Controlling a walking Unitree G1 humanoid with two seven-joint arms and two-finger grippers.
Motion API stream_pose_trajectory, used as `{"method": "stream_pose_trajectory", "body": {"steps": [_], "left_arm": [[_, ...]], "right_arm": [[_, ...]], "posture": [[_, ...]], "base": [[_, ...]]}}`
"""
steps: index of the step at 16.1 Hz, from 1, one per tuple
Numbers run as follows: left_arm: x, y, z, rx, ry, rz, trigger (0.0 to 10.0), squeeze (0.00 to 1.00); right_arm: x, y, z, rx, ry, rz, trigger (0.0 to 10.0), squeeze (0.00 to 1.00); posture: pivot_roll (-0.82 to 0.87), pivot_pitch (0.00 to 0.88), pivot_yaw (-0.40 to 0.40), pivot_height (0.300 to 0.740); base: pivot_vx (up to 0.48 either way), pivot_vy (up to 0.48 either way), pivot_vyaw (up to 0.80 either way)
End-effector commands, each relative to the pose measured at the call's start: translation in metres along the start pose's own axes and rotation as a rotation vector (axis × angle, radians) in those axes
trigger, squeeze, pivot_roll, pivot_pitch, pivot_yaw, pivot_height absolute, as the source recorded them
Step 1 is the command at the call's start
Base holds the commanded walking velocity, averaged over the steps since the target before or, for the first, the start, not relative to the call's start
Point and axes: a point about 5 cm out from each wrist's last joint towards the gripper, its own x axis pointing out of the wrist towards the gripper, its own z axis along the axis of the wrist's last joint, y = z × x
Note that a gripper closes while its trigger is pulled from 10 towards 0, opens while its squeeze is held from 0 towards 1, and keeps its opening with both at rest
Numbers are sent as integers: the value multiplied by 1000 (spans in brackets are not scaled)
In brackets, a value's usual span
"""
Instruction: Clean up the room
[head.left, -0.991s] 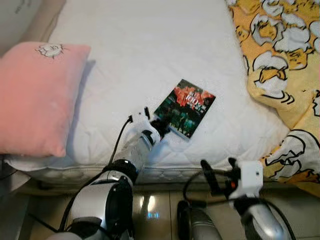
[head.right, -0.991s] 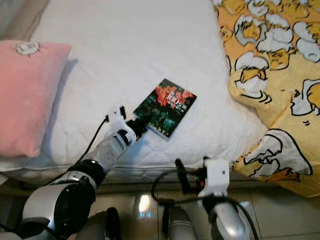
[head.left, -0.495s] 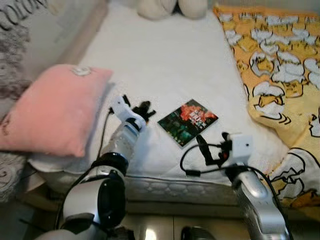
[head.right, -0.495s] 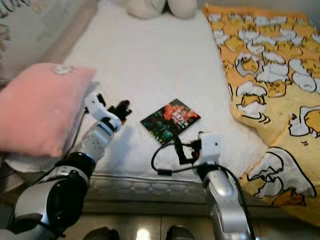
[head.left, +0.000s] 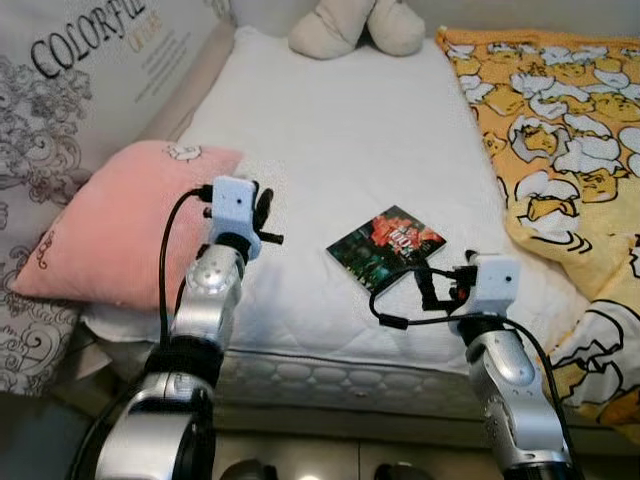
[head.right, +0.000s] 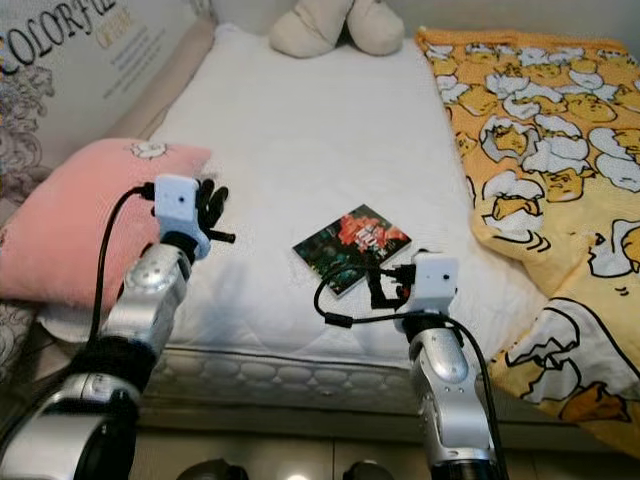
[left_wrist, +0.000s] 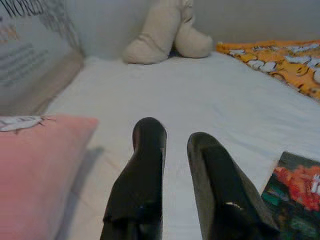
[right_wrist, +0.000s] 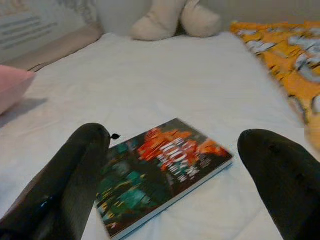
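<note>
From the head views, we are seeing the book (head.left: 386, 248) lying flat on the white bed (head.left: 330, 130), near its front edge — pink pillow (head.left: 110, 225) to the left, yellow blanket (head.left: 560, 120) to the right. The left wrist view is showing the left tool (left_wrist: 170, 137) narrowly parted, holding nothing. The right wrist view is showing the right tool (right_wrist: 175, 145) spread wide just before the book.

The headboard panel (head.left: 90, 70) beside the bed carries the large dark word "COLORFUL", with smaller lines beneath it too small to read. The book (right_wrist: 162, 170) on the mattress bears white cover lettering, blurred and unreadable
</note>
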Motion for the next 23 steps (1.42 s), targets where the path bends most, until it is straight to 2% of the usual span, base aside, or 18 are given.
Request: {"method": "stream_pose_trajectory", "body": {"steps": [1,4,9,11,12,13,23], "left_arm": [[0,-12,-3,23,11,-11,10000,1000],[-3,-24,-4,14,19,-36,10000,1000],[-2,-30,-3,34,35,-73,10000,1000],[-1,-30,-1,54,34,-86,10000,1000],[1,-32,1,28,33,-94,10000,0],[3,-36,5,9,28,-117,10000,0],[3,-40,5,-5,29,-120,10000,0]], "right_arm": [[0,-3,-4,-6,6,-29,10000,1000],[4,-5,-6,-25,12,-39,10000,1000],[6,-9,-12,-29,41,-57,10000,1000],[7,-7,-15,-36,64,-38,10000,1000],[8,-5,-16,-44,67,-18,10000,169],[9,-4,-16,-56,63,-7,10000,0],[7,-5,-19,-37,61,-18,10000,0]], "posture": [[-82,0,49,740],[-72,0,39,740],[-59,0,27,740],[-57,0,26,740],[-57,0,27,740],[-58,0,28,740],[-69,0,35,740]], "base": [[0,0,0],[0,0,0],[0,369,-686],[0,0,-706],[0,0,-675],[0,0,0],[463,0,0]]}}
